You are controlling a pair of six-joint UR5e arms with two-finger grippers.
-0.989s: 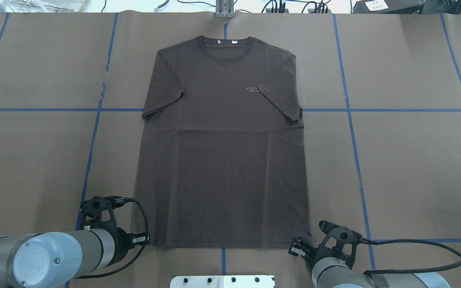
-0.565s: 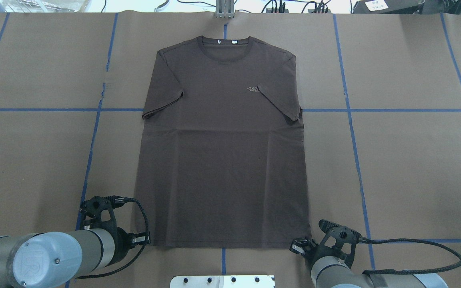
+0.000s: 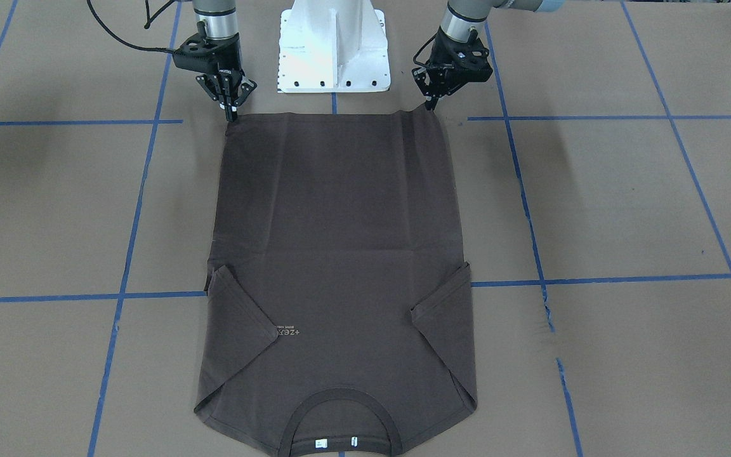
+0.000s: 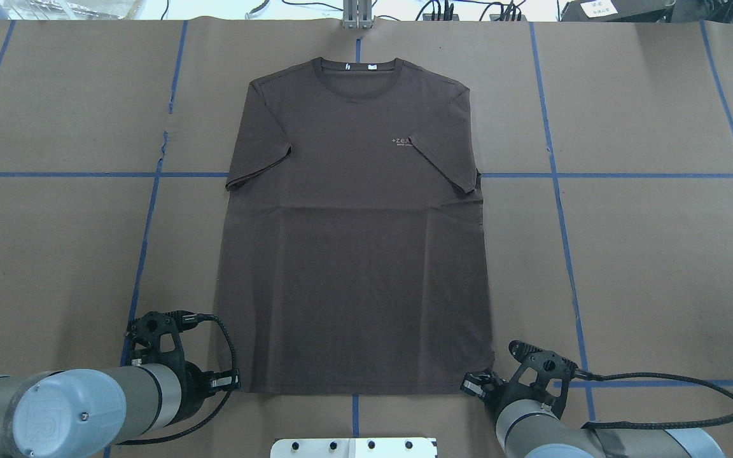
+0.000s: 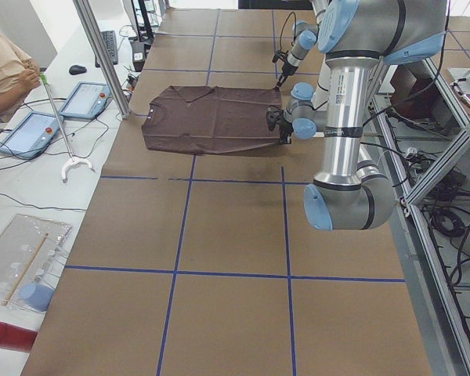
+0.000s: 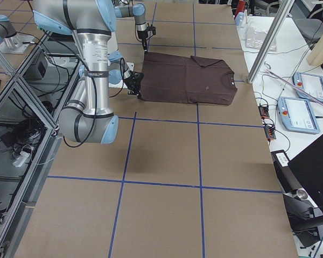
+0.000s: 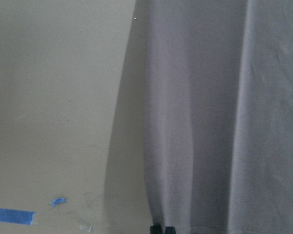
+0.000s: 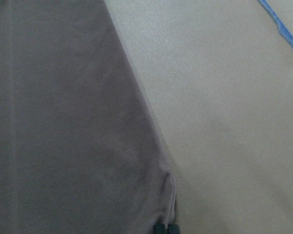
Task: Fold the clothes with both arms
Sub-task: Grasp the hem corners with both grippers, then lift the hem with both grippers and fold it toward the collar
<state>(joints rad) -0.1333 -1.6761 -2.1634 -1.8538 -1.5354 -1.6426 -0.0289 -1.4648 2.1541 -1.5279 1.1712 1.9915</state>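
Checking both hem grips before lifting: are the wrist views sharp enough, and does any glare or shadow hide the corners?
Left wrist view: T-shirt fabric sharp, colours washed out, left fingertips cropped at the bottom edge. Right wrist view: softer, right fingertips likewise cropped. Front-facing view: even light, no glare, both corners clear.

Dark brown T-shirt (image 4: 354, 254) on blue-gridded tan table (image 4: 55, 254).

Bright, even light falls from above. In the front-facing view 2 soft, blurry shadows darken the table (image 3: 594, 190) at upper left and upper right. The overhead view's top strip is blown out white. Both wrist views are soft and washed out; in the left one a dim shadow band edges the T-shirt (image 7: 210, 97).
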